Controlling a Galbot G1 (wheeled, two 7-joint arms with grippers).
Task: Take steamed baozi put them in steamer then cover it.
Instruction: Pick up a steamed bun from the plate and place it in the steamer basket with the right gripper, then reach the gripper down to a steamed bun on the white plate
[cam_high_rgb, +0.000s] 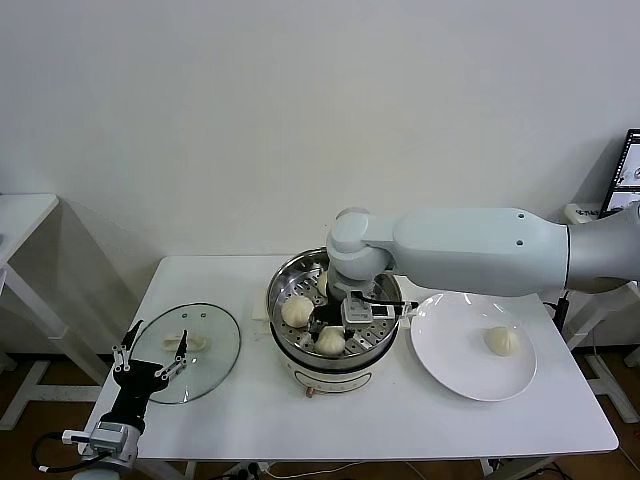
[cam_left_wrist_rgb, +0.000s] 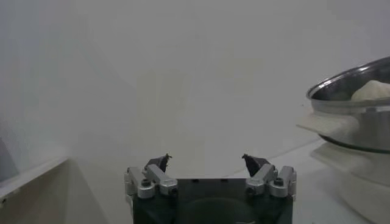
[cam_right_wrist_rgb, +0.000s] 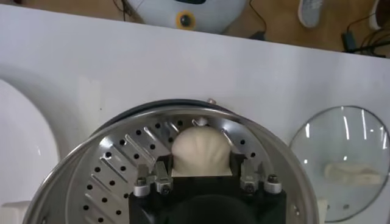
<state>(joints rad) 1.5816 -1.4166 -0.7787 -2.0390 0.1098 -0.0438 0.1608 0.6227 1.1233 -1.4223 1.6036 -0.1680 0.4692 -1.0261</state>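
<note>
**White table, steamer at centre**

Right gripper (cam_right_wrist_rgb: 202, 169) is reaching into the steamer (cam_high_rgb: 283, 277), fingers closed around a baozi (cam_right_wrist_rgb: 200, 153) near its wall. Two more are lying inside, one on the plate (cam_high_rgb: 450, 365). Left gripper (cam_high_rgb: 152, 358) is hanging wide apart at the table's left edge, over the cover (cam_high_rgb: 215, 345).

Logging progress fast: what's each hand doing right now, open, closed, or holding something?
Left hand: open, empty, parked beside the glass lid.
Right hand: closed around a bun, inside the steamer.
</note>
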